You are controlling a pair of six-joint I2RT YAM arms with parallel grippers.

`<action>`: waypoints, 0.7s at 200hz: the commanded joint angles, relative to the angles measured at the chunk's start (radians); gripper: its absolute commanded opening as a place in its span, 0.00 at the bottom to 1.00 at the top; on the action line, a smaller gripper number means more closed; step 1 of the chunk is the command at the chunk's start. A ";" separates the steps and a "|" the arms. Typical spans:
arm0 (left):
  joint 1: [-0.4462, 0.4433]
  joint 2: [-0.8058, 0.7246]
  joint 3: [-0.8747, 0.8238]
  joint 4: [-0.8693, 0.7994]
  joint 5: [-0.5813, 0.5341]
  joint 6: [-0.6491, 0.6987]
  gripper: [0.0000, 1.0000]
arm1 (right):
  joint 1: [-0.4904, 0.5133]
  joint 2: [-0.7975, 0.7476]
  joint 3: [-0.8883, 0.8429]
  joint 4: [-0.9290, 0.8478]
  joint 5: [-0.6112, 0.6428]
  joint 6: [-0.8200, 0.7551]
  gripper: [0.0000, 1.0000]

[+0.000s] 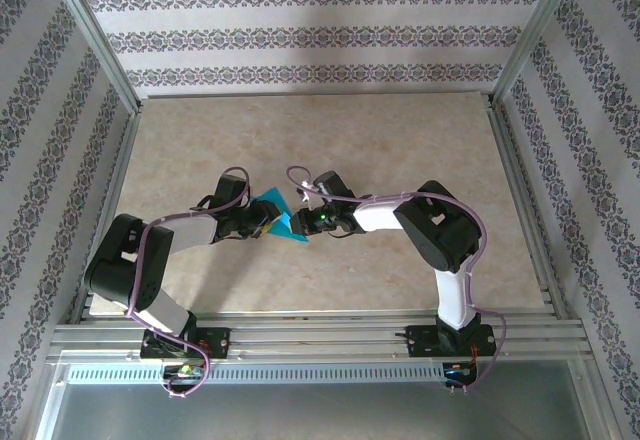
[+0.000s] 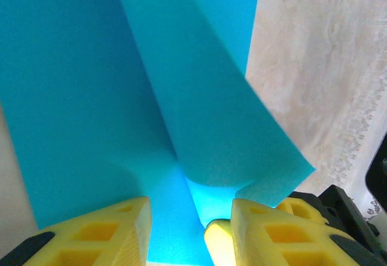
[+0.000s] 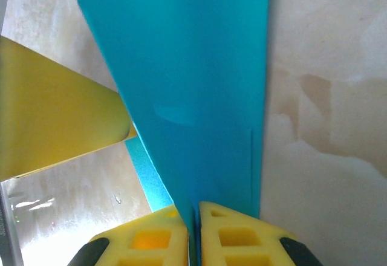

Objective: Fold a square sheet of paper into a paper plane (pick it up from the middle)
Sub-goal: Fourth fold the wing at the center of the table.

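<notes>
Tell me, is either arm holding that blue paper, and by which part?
The right tool pinches the square sheet of paper at the edge nearest that arm. The left tool has its fingers apart around a curled part, not clamping it.

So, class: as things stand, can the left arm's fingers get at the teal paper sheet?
Probably yes. The left fingers stand apart with the teal paper sheet running down between them, and a yellow fingertip of the other gripper also shows in that gap. The right fingers pinch the same sheet from the opposite side.
</notes>
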 commanded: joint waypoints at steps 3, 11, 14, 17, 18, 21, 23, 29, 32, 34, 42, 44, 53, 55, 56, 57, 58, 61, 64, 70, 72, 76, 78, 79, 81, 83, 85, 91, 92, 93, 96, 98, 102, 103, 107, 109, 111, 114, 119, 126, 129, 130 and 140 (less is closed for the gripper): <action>-0.018 0.012 0.033 0.001 -0.007 0.039 0.40 | 0.009 0.033 0.009 -0.075 -0.046 0.022 0.13; -0.020 0.013 0.038 -0.011 -0.013 0.045 0.40 | 0.008 0.035 0.009 -0.078 -0.046 0.022 0.13; -0.020 0.014 0.042 -0.016 -0.015 0.047 0.40 | 0.009 0.035 0.010 -0.077 -0.047 0.023 0.13; -0.020 0.016 0.043 -0.023 -0.018 0.049 0.40 | 0.008 0.035 0.010 -0.077 -0.046 0.023 0.13; -0.020 0.016 0.044 -0.025 -0.018 0.049 0.40 | 0.008 0.034 0.010 -0.077 -0.046 0.023 0.13; -0.020 0.017 0.048 -0.033 -0.022 0.051 0.40 | 0.008 0.036 0.010 -0.077 -0.047 0.023 0.13; -0.021 0.018 0.049 -0.037 -0.024 0.053 0.41 | 0.008 0.036 0.009 -0.079 -0.047 0.025 0.13; -0.021 0.022 0.053 -0.050 -0.030 0.057 0.42 | 0.008 0.037 0.011 -0.080 -0.048 0.026 0.13; -0.021 0.024 0.056 -0.056 -0.031 0.058 0.42 | 0.009 0.038 0.010 -0.081 -0.048 0.026 0.14; -0.022 0.025 0.057 -0.058 -0.031 0.059 0.42 | 0.009 0.038 0.011 -0.082 -0.050 0.026 0.13; -0.023 0.030 0.060 -0.067 -0.035 0.060 0.43 | 0.008 0.038 0.012 -0.082 -0.052 0.029 0.13; -0.022 0.031 0.061 -0.069 -0.036 0.061 0.43 | 0.009 0.039 0.012 -0.082 -0.051 0.029 0.13; -0.024 0.036 0.063 -0.078 -0.041 0.060 0.43 | 0.008 0.039 0.012 -0.082 -0.051 0.034 0.14; -0.024 0.037 0.063 -0.081 -0.042 0.058 0.43 | 0.008 0.039 0.013 -0.082 -0.053 0.034 0.14; -0.024 0.037 0.064 -0.082 -0.044 0.058 0.43 | 0.008 0.039 0.013 -0.083 -0.053 0.034 0.14; -0.024 0.037 0.063 -0.083 -0.044 0.058 0.43 | 0.008 0.039 0.013 -0.082 -0.054 0.034 0.14; -0.024 0.037 0.064 -0.083 -0.044 0.058 0.43 | 0.008 0.039 0.013 -0.082 -0.054 0.034 0.14; -0.026 0.039 0.064 -0.086 -0.045 0.058 0.43 | 0.008 0.040 0.013 -0.083 -0.055 0.035 0.14; -0.026 0.041 0.064 -0.087 -0.047 0.058 0.43 | 0.008 0.038 0.013 -0.083 -0.055 0.036 0.14; -0.026 0.043 0.064 -0.089 -0.048 0.057 0.43 | 0.008 0.039 0.015 -0.085 -0.056 0.038 0.14; -0.026 0.044 0.064 -0.091 -0.049 0.057 0.43 | 0.008 0.039 0.016 -0.085 -0.057 0.039 0.14; -0.027 0.044 0.065 -0.092 -0.052 0.056 0.43 | 0.007 0.040 0.016 -0.086 -0.058 0.040 0.14; -0.027 0.045 0.064 -0.095 -0.051 0.058 0.43 | 0.007 0.040 0.017 -0.086 -0.059 0.040 0.14; -0.027 0.046 0.064 -0.095 -0.052 0.058 0.43 | 0.007 0.041 0.018 -0.086 -0.059 0.041 0.14; -0.027 0.046 0.065 -0.097 -0.053 0.058 0.43 | 0.007 0.041 0.019 -0.088 -0.061 0.042 0.14; -0.027 0.047 0.066 -0.098 -0.054 0.058 0.43 | 0.007 0.041 0.018 -0.088 -0.061 0.042 0.14; -0.026 0.048 0.067 -0.100 -0.054 0.059 0.43 | 0.007 0.042 0.019 -0.089 -0.062 0.043 0.14; -0.027 0.050 0.070 -0.110 -0.061 0.060 0.43 | 0.005 0.043 0.021 -0.091 -0.064 0.045 0.14; -0.027 0.050 0.070 -0.110 -0.062 0.061 0.43 | 0.005 0.043 0.021 -0.091 -0.064 0.045 0.15; -0.027 0.051 0.071 -0.111 -0.063 0.061 0.43 | 0.006 0.044 0.021 -0.091 -0.065 0.046 0.15; -0.029 0.053 0.073 -0.114 -0.063 0.063 0.43 | 0.004 0.043 0.020 -0.091 -0.066 0.046 0.15; -0.028 0.054 0.074 -0.116 -0.065 0.064 0.43 | 0.004 0.044 0.022 -0.092 -0.066 0.046 0.15; -0.029 0.056 0.076 -0.121 -0.068 0.066 0.43 | 0.004 0.044 0.022 -0.092 -0.068 0.046 0.15; -0.028 0.056 0.077 -0.124 -0.067 0.066 0.43 | 0.004 0.044 0.022 -0.092 -0.068 0.046 0.15; -0.029 0.058 0.080 -0.129 -0.070 0.066 0.43 | 0.004 0.045 0.022 -0.093 -0.068 0.048 0.15; -0.029 0.060 0.081 -0.133 -0.072 0.067 0.43 | 0.004 0.045 0.022 -0.093 -0.069 0.048 0.15; -0.028 0.061 0.082 -0.136 -0.072 0.067 0.43 | 0.004 0.044 0.022 -0.093 -0.069 0.048 0.15; -0.029 0.062 0.084 -0.140 -0.075 0.066 0.43 | 0.003 0.044 0.021 -0.094 -0.069 0.048 0.16; -0.029 0.065 0.086 -0.149 -0.078 0.066 0.43 | 0.003 0.044 0.022 -0.096 -0.069 0.049 0.16; -0.031 0.069 0.091 -0.166 -0.088 0.063 0.43 | 0.001 0.043 0.022 -0.096 -0.070 0.049 0.17; -0.031 0.071 0.092 -0.175 -0.091 0.063 0.43 | 0.001 0.043 0.022 -0.096 -0.070 0.049 0.17; -0.031 0.071 0.092 -0.178 -0.094 0.063 0.43 | 0.001 0.042 0.022 -0.096 -0.070 0.049 0.17; -0.030 0.077 0.101 -0.207 -0.107 0.063 0.43 | -0.002 0.039 0.020 -0.096 -0.071 0.049 0.18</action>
